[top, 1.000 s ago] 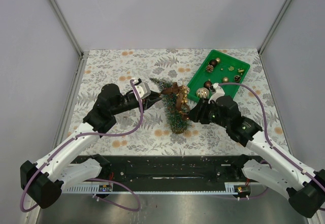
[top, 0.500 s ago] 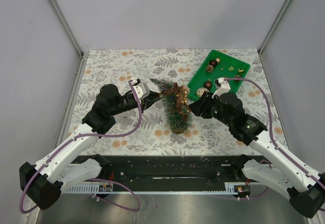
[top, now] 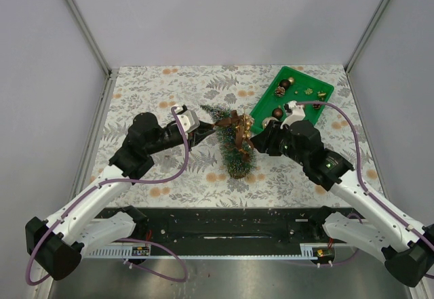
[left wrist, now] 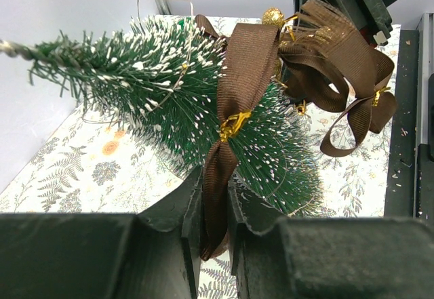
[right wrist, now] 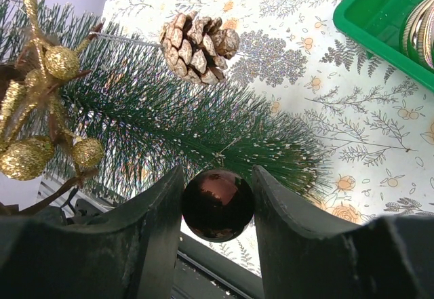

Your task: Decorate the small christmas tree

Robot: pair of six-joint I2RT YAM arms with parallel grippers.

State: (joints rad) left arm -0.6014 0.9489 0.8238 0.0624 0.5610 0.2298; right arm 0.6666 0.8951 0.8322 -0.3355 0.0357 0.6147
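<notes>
The small christmas tree (top: 232, 146) stands upright on the patterned cloth, its wooden base (top: 237, 171) down. It carries a brown ribbon bow (left wrist: 319, 62), a pine cone (right wrist: 196, 47) and a gold berry sprig (right wrist: 41, 109). My left gripper (top: 207, 131) is at the tree's left side, shut on a tail of the brown ribbon (left wrist: 215, 197). My right gripper (top: 255, 143) is at the tree's right side, shut on a shiny dark brown ball (right wrist: 217, 204) that sits against the lower branches (right wrist: 203, 133).
A green tray (top: 310, 75) with several small ornaments stands at the back right, just beyond the right gripper; its corner shows in the right wrist view (right wrist: 380, 21). A black rail (top: 224, 221) runs along the near table edge.
My right gripper has moved a little up and away from me, bringing the brown ball against the tree. The left gripper has kept its hold on the ribbon, barely moving.
</notes>
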